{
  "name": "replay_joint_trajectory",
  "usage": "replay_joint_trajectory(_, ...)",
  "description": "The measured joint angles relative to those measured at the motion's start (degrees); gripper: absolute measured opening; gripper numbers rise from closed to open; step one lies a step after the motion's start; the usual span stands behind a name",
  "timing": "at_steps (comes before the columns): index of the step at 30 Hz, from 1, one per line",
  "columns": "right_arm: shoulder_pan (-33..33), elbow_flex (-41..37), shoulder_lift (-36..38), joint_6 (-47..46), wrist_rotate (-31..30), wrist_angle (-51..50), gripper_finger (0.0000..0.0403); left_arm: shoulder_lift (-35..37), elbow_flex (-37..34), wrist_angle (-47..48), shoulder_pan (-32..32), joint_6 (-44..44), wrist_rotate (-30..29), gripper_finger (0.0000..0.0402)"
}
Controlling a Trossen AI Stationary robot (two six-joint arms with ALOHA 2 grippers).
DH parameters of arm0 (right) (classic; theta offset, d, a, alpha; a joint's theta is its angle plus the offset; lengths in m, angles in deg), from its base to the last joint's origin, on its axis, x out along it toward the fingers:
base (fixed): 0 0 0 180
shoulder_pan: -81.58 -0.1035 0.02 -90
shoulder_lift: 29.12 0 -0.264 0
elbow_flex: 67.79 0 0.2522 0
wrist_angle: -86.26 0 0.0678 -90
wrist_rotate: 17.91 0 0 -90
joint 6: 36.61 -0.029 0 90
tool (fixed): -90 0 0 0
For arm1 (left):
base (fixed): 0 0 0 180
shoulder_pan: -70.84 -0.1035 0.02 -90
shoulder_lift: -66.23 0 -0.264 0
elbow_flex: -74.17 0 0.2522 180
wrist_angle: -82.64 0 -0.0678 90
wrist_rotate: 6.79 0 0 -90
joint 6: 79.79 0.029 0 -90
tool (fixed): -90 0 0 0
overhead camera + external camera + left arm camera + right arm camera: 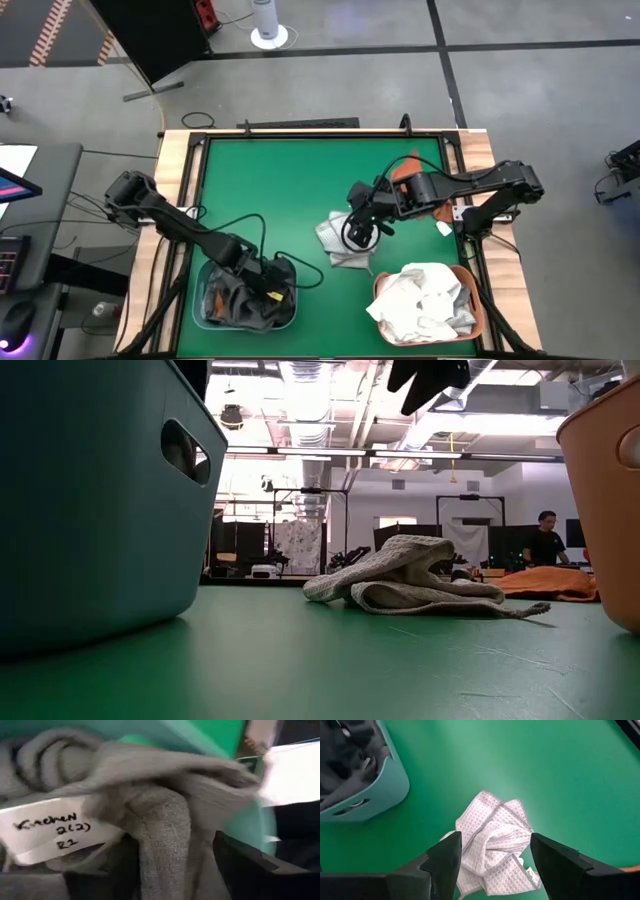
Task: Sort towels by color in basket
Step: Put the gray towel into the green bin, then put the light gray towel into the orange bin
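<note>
Right hand (492, 857) hangs spread above the crumpled light grey towel (495, 842) on the green desk (560, 780). Beside it lie the orange towel (415, 180) and orange basket (478, 318) of white towels (425, 300). Left hand (255, 275) sits in the teal basket (205, 275), pinching a dark grey towel (165, 835).

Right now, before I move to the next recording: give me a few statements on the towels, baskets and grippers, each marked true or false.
1. The right gripper hangs open above the light checked towel. True.
2. That checked towel already lies in the orange basket. False: it lies on the green table.
3. The teal basket holds dark grey towels. True.
4. The left gripper waits over the far edge of the table. False: it is at the teal basket.
5. A rust orange towel lies on the table behind the right arm. True.
</note>
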Motion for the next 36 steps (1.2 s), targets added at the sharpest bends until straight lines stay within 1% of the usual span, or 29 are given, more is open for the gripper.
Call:
replay_joint_trajectory(2, 0.0, 0.0, -0.1, 1.0, 0.3, 0.0, 0.0265, 1.6, 1.0, 0.8, 0.0, 0.2, 0.0, 0.0243)
replay_joint_trajectory(8, 0.6, 0.0, -0.1, 1.3, 0.3, 0.1, 0.0265, 5.7, 4.7, 8.8, 0.0, 3.5, -0.1, 0.0243)
replay_joint_trajectory(14, 0.4, 0.0, -0.1, 1.8, 0.5, 0.1, 0.0265, 10.2, 6.3, 11.1, -0.3, 5.5, -4.7, 0.0243)
replay_joint_trajectory(21, 0.4, -0.1, -0.6, 4.2, 0.5, 0.5, 0.0265, 12.7, 6.3, 16.7, -1.4, 4.6, -6.1, 0.0243)
replay_joint_trajectory(24, 0.4, -2.6, -1.1, 5.2, 0.6, 2.2, 0.0265, 14.5, 6.3, 16.7, -1.4, 4.5, -10.5, 0.0242)
replay_joint_trajectory(28, 0.3, -9.0, -2.6, 5.4, 4.0, 9.2, 0.0265, 18.3, 6.3, 18.1, -1.4, 3.6, -20.2, 0.0242)
replay_joint_trajectory(31, 0.0, -12.2, -4.0, 4.5, 4.7, 13.0, 0.0265, 21.5, 6.3, 20.1, -1.4, 1.6, -26.2, 0.0242)
replay_joint_trajectory(34, 0.0, -14.5, -6.8, 4.7, 4.8, 13.9, 0.0265, 24.3, 6.3, 22.7, -1.7, -1.3, -29.5, 0.0242)
replay_joint_trajectory(36, 0.3, -15.5, -9.3, 4.8, 4.8, 14.7, 0.0265, 25.7, 6.3, 24.7, -1.9, -3.0, -30.3, 0.0242)
